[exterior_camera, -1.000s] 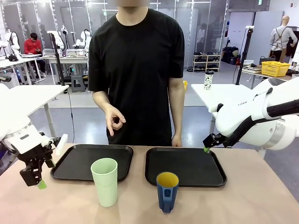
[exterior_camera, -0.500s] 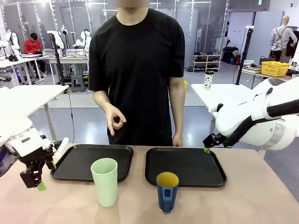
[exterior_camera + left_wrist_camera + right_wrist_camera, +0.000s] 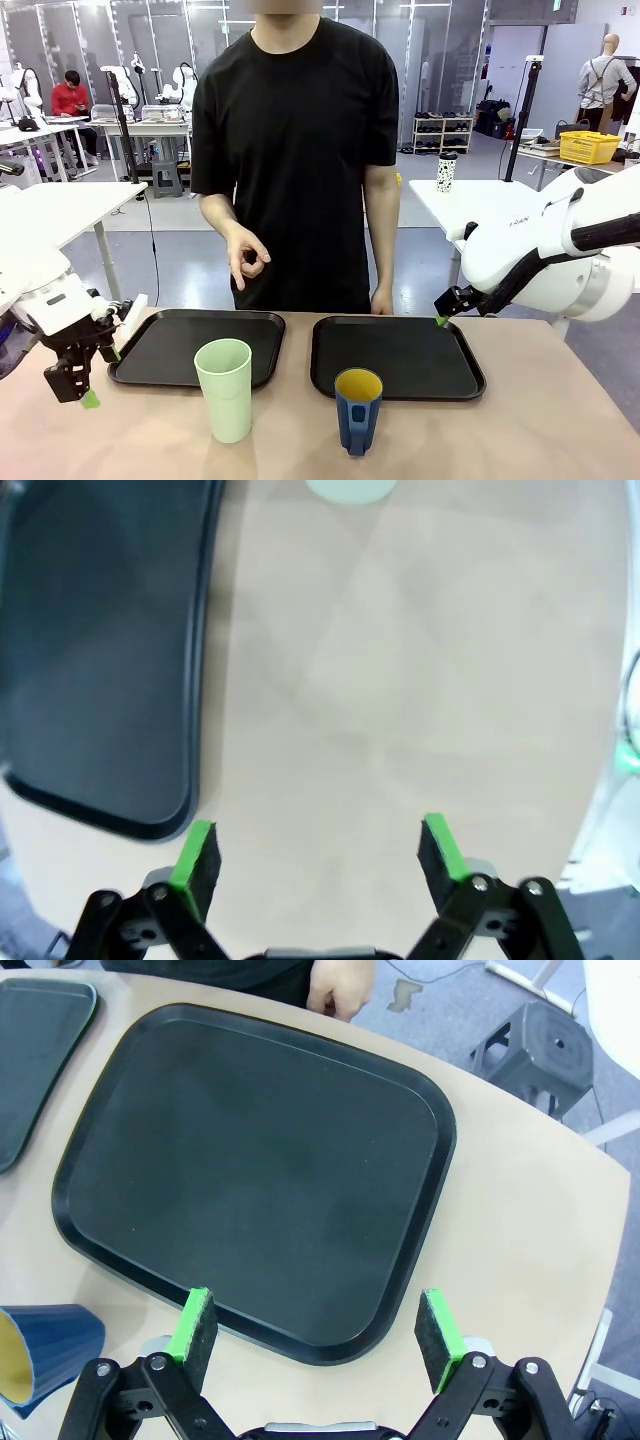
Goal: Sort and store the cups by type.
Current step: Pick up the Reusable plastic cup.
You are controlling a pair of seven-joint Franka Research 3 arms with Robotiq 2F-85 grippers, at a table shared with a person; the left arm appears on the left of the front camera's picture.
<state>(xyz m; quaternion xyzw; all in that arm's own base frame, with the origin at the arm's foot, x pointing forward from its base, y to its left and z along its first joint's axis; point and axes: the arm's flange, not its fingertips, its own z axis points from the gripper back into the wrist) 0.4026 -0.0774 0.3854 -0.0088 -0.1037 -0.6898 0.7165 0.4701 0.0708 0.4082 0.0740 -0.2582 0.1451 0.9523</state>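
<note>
A tall pale-green tumbler (image 3: 226, 388) stands on the table in front of the left black tray (image 3: 200, 346); its base (image 3: 350, 488) shows at the top of the left wrist view. A shorter dark-blue mug with a yellow inside (image 3: 357, 408) stands in front of the right tray (image 3: 395, 355) and shows at the lower left of the right wrist view (image 3: 45, 1353). My left gripper (image 3: 100, 375) hangs open over the table's left edge, beside the left tray (image 3: 100, 650), with nothing between its fingers. My right gripper (image 3: 441, 315) stands open above the right tray's far right corner (image 3: 260, 1170).
A person in a black shirt stands at the far side, one hand (image 3: 244, 256) raised with fingers curled, the other hand (image 3: 378, 300) (image 3: 340, 985) hanging just beyond the table edge by the right tray. A stool (image 3: 540, 1055) stands beyond the table.
My left gripper has drifted slightly down at the table's left edge. The cups, trays and right arm have not moved.
</note>
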